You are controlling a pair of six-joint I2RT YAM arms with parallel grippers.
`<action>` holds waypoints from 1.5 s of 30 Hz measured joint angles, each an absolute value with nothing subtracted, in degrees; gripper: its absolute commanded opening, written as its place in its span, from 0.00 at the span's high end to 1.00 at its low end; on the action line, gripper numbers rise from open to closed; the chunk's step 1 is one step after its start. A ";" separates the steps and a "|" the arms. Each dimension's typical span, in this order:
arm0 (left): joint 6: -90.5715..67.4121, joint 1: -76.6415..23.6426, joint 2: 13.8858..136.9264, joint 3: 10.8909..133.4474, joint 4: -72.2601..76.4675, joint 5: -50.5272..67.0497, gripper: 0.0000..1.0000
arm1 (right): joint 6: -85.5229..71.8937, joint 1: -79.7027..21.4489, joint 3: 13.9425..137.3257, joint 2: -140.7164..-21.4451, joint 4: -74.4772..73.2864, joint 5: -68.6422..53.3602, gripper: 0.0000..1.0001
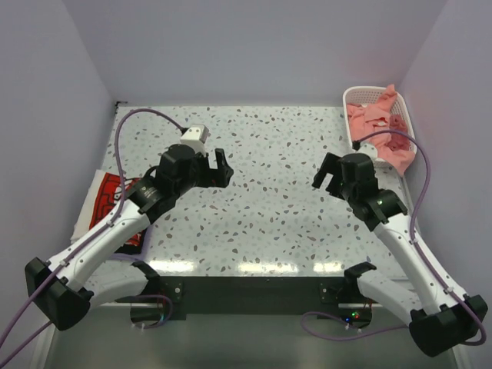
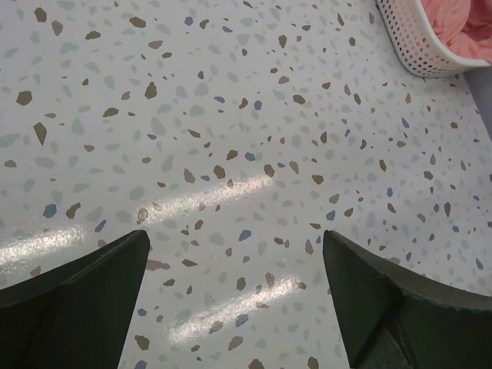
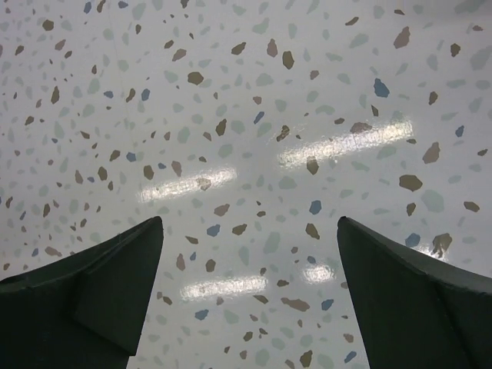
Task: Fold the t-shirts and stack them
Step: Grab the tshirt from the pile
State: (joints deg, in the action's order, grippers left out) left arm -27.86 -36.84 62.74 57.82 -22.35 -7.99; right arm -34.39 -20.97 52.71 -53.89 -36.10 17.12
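White cloth with red-and-black print at the near left: one t-shirt (image 1: 102, 201) lying over the left edge of the speckled table (image 1: 269, 223). Further in, left gripper (image 1: 221, 167) and right gripper (image 1: 326, 175) poised above the tabletop, well apart, fingers of both spread wide, nothing held. At the far right corner, salmon-pink t-shirts (image 1: 375, 123) heaped in a white perforated basket (image 1: 370, 91).

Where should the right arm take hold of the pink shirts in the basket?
Pinch the fold of pink shirts spilling over the basket's near rim, coming from above with the right gripper open. That draped cloth hangs close to the right wall but is probably easiest to catch.
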 measured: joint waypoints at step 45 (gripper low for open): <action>-27.88 -36.84 64.88 57.82 -23.31 -3.09 0.00 | -31.11 7.25 92.25 -118.52 -15.35 21.32 0.37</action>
